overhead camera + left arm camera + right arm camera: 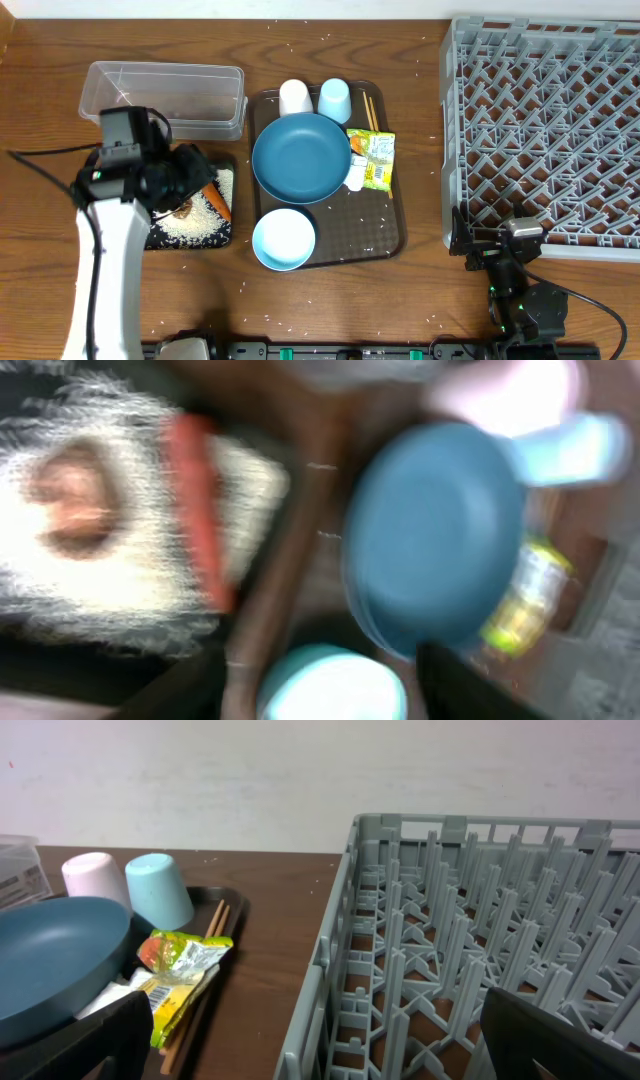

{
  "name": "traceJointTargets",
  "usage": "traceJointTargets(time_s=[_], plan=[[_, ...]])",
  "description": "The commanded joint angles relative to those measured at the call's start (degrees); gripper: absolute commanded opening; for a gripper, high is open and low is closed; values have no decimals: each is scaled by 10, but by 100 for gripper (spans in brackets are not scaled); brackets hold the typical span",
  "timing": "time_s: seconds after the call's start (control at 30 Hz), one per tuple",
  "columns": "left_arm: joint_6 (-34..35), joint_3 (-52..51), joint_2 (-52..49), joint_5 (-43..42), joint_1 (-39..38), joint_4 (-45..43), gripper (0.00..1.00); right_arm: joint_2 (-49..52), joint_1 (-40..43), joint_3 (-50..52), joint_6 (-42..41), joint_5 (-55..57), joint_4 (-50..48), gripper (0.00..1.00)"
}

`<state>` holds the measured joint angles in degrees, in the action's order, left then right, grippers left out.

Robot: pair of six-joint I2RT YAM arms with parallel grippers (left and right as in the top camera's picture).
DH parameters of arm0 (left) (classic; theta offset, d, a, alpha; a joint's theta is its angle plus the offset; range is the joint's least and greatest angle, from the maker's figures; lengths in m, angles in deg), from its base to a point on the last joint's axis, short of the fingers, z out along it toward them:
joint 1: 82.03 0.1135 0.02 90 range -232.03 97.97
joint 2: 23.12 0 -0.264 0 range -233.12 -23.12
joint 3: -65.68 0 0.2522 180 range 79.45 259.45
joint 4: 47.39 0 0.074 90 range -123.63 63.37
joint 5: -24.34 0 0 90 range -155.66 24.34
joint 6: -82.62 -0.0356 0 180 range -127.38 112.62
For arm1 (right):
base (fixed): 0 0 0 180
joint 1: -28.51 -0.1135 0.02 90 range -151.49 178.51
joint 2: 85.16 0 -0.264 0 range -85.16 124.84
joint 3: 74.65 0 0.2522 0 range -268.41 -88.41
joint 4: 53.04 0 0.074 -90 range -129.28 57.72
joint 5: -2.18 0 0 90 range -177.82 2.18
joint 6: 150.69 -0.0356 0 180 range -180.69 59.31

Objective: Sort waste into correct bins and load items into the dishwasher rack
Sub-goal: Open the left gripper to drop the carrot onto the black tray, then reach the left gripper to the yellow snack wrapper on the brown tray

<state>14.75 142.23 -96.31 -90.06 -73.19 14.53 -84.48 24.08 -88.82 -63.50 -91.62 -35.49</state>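
My left gripper (192, 176) hangs open and empty over the black tray (160, 238), which holds white rice (190, 226), an orange carrot (218, 203) and a brown lump (70, 495). The left wrist view is blurred; it shows the carrot (195, 510), the blue plate (435, 530) and the bowl (330, 685). The blue plate (300, 157), the light-blue bowl (284, 238), the white cup (295, 97), the light-blue cup (334, 100), the chopsticks (369, 110) and the wrapper (372, 160) lie on the brown serving tray (385, 235). My right gripper (497, 252) is open and empty at the front left corner of the grey rack (545, 130).
The clear container (165, 95) stands behind the black tray, with nothing visible in it. Loose rice grains are scattered over the table. The right wrist view shows the rack (450, 920), wrapper (180, 965) and both cups (160, 890).
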Motion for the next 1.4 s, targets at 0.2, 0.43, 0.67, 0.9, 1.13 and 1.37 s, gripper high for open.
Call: traceJointTargets(time_s=[0.2,0.43,0.67,0.9,1.13,1.37], plan=[[-67,-2,40,-120,-142,-7,82,-3,10,1,-8,4,3,99],[-42,-2,13,11,-327,-28,84,-3,10,1,-8,4,3,99],[-1,18,-31,130,-482,-74,84,-3,10,1,-8,4,2,99],[28,119,-142,144,-503,51,85,-3,10,1,-8,4,2,99],[-23,281,-247,144,-503,140,89,-3,10,1,-8,4,2,99],[-73,294,-273,156,-503,-19,94,-3,10,1,-8,4,2,99]])
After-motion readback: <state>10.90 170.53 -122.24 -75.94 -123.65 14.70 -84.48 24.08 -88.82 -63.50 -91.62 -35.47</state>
